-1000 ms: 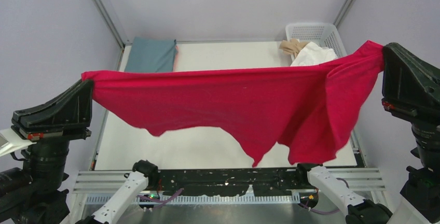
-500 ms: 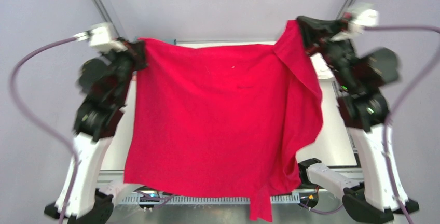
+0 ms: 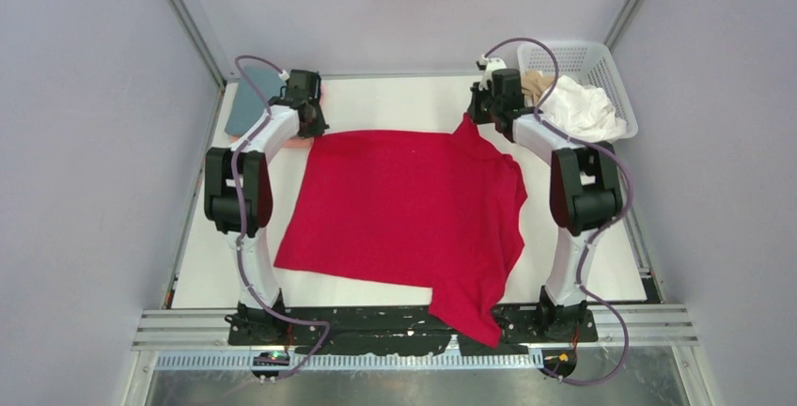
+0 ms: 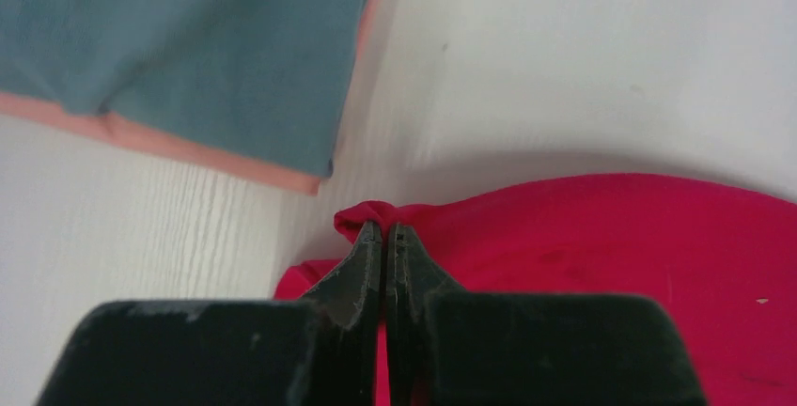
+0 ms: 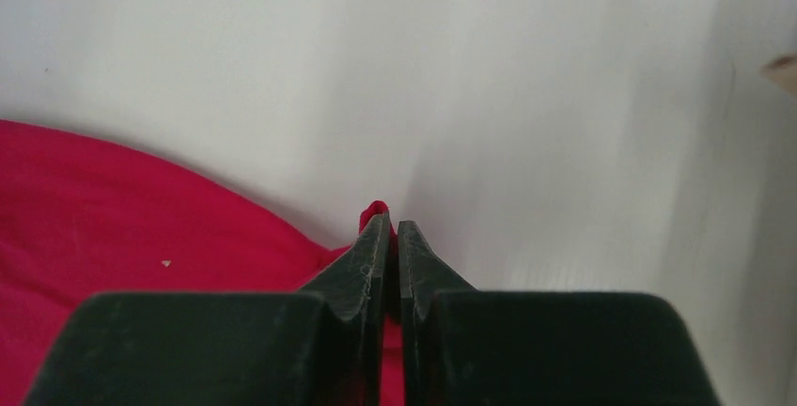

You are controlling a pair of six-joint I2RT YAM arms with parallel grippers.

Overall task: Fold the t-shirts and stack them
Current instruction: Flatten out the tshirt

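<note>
Left gripper point(image 4: 385, 232) and right gripper point(image 5: 387, 227) are each pinching a far corner of the red t-shirt point(image 3: 404, 204), jaws clamping the cloth. You are seeing it lying spread on the table point(image 3: 395, 105), just right of the folded grey-teal t-shirt point(image 3: 248, 98).

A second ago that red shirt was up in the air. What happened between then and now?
Both arms swung the red shirt away from the camera and laid it on the table; one tail hangs over the near edge. The left gripper and right gripper still pinch its far corners. The folded grey-teal shirt and the basket of clothes stayed put.
</note>
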